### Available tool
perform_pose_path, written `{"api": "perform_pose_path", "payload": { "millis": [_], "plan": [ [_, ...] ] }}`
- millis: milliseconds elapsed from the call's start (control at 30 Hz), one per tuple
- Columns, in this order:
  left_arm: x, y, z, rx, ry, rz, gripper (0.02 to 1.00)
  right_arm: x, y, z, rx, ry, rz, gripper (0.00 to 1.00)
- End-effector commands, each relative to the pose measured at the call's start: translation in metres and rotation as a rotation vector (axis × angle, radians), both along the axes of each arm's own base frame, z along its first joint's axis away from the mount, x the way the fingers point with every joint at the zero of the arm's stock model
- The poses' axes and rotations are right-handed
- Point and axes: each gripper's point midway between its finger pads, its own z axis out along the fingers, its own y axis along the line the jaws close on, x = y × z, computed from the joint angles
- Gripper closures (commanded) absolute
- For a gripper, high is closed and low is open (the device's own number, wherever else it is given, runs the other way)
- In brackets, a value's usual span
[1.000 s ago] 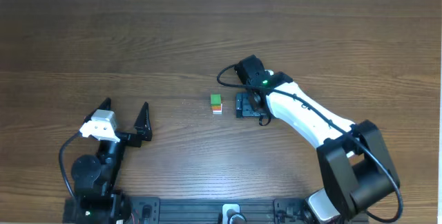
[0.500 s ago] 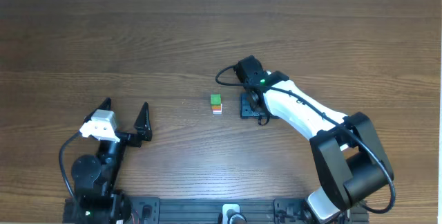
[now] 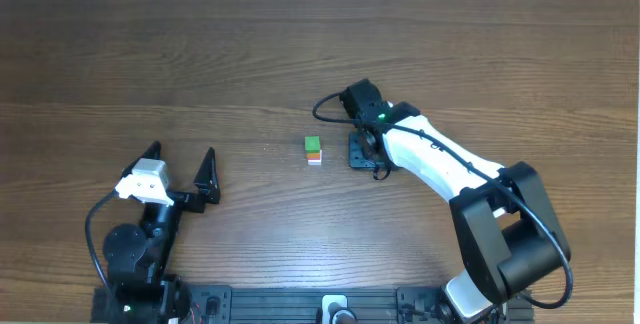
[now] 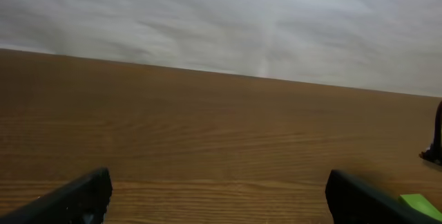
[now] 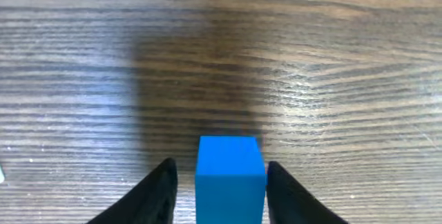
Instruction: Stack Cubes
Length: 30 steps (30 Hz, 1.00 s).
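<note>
A small stack (image 3: 314,150) with a green cube on top stands at the table's middle. In the left wrist view the green cube (image 4: 420,204) shows in the bottom right corner. My right gripper (image 3: 363,152) hangs just right of the stack, apart from it. It is closing on a blue cube (image 5: 231,177), which sits between the two dark fingers (image 5: 161,189) above a shadow on the wood. My left gripper (image 3: 181,167) rests near its base at the left, open, with nothing between its fingers (image 4: 76,198).
The brown wooden table (image 3: 320,44) is bare around the stack and the arms. The right arm's white link (image 3: 440,169) runs diagonally from the lower right towards the middle.
The right gripper shifted slightly to the right, away from the stack, then held still. The left arm and the stack have not moved.
</note>
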Motion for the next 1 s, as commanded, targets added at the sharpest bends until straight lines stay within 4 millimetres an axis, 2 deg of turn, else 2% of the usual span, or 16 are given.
{"api": "perform_pose_path", "payload": {
  "millis": [33,533,733,800,833,900,1000],
  "plan": [
    [0.000,0.000,-0.001,0.014,-0.004,-0.006,0.020,-0.005,-0.006,-0.008,-0.005,0.026,-0.014,0.625],
    [0.000,0.000,-0.001,0.014,-0.004,-0.005,0.018,-0.007,-0.006,-0.011,0.003,0.029,-0.016,0.792],
    [0.000,0.000,-0.001,0.014,-0.004,-0.005,0.020,-0.001,-0.002,-0.004,0.015,0.008,-0.015,0.829],
    [0.000,0.000,-0.001,0.014,-0.004,-0.005,0.018,0.005,0.001,0.008,0.025,-0.012,-0.014,0.831],
    [0.000,0.000,-0.001,0.014,-0.004,-0.005,0.018,0.009,0.003,0.020,0.033,-0.028,-0.012,0.836],
    [0.000,0.000,-0.001,0.014,-0.004,-0.005,0.018,0.021,0.012,0.067,0.048,-0.076,-0.003,0.860],
    [0.000,0.000,-0.001,0.014,-0.004,-0.005,0.018,0.027,0.023,0.110,0.050,-0.098,0.010,0.875]
  ]
}}
